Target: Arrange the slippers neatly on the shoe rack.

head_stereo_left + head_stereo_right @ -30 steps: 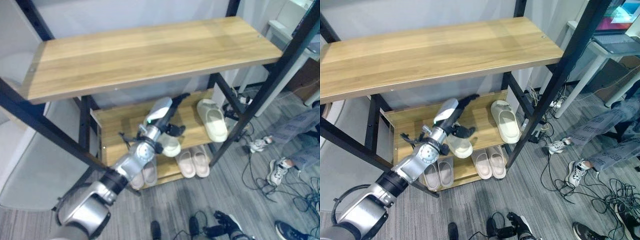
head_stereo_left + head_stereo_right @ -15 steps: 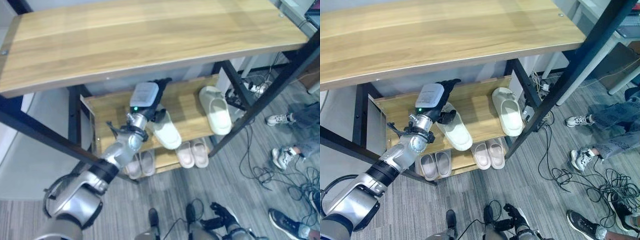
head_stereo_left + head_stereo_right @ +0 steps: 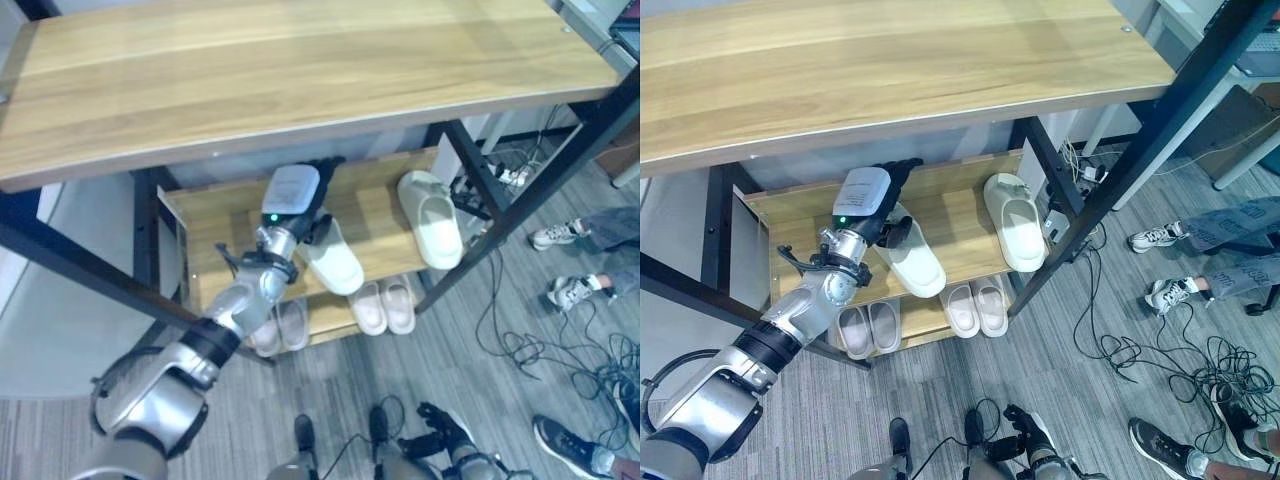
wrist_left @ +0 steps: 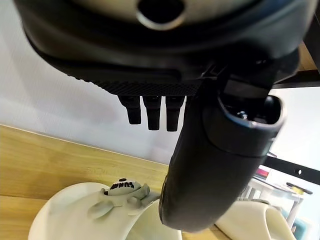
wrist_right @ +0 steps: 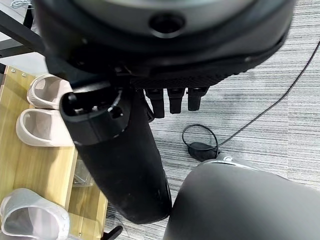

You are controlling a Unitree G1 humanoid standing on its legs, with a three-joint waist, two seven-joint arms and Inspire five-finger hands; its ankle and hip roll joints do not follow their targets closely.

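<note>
Reaching in under the top board of the shoe rack [image 3: 300, 75], the left hand [image 3: 305, 195] sits over the middle shelf [image 3: 375, 215] at the toe end of a cream slipper [image 3: 335, 262]. The slipper lies flat on that shelf, angled, its heel pointing toward the front edge. In the left wrist view the fingers [image 4: 152, 112] hang straight and relaxed above the slipper's strap, with the thumb [image 4: 215, 165] lowered just beside the slipper; the fingers close on nothing, and contact between thumb and slipper cannot be confirmed.

A second cream slipper [image 3: 430, 218] lies on the same shelf, well apart, toward the robot's right, near the black upright [image 3: 530, 185] of the rack. Both slippers point roughly the same way.

On the bottom shelf [image 3: 330, 325] two pairs of pale pink slippers stand side by side: one pair [image 3: 280, 328] below the arm, the other pair [image 3: 385, 305] further right, each pair with its two slippers touching.

The right hand [image 5: 172, 102] shows in its own wrist view, hanging over the grey floor [image 5: 260, 75] beside the rack's lower shelf ends, its fingers straight and holding nothing.

A person's sneakers [image 3: 575, 290] and loose cables [image 3: 520, 345] lie on the floor right of the rack.
</note>
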